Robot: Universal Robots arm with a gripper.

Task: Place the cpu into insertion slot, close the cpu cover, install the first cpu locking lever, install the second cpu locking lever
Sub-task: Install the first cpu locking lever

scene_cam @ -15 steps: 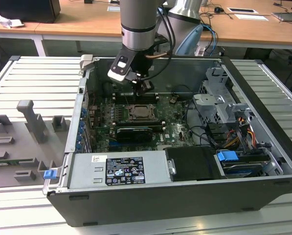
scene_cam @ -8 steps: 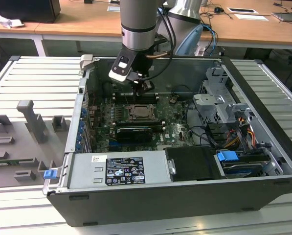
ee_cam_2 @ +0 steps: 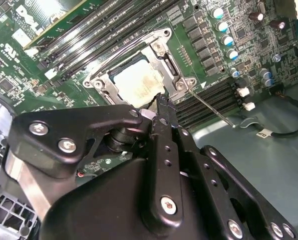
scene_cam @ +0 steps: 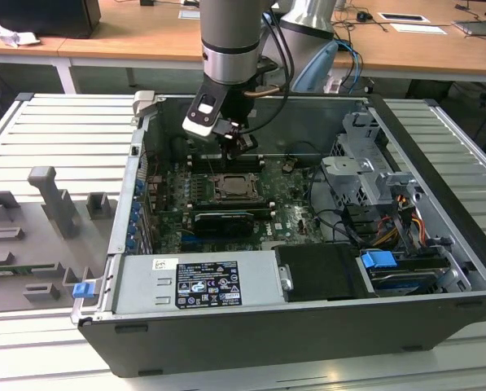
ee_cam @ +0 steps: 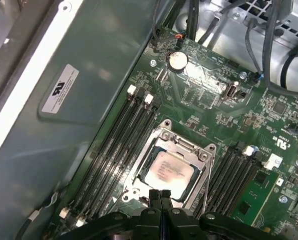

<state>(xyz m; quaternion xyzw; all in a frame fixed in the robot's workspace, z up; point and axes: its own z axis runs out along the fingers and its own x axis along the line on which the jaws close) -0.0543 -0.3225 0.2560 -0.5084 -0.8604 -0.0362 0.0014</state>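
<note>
Blue-tabbed drive bay (scene_cam: 383, 265), coin battery (ee_cam: 177, 60), labelled power supply (scene_cam: 202, 283)

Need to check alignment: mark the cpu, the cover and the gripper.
cpu (ee_cam: 167, 172), first wrist view, middle of its pale top.
cover (ee_cam: 184, 144), first wrist view, frame edge.
gripper (ee_cam: 161, 194), first wrist view, fingertips, shut.

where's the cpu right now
The cpu sits in the insertion slot on the green motherboard, flanked by long black memory slots in both wrist views, with the gripper just above its edge.
</note>
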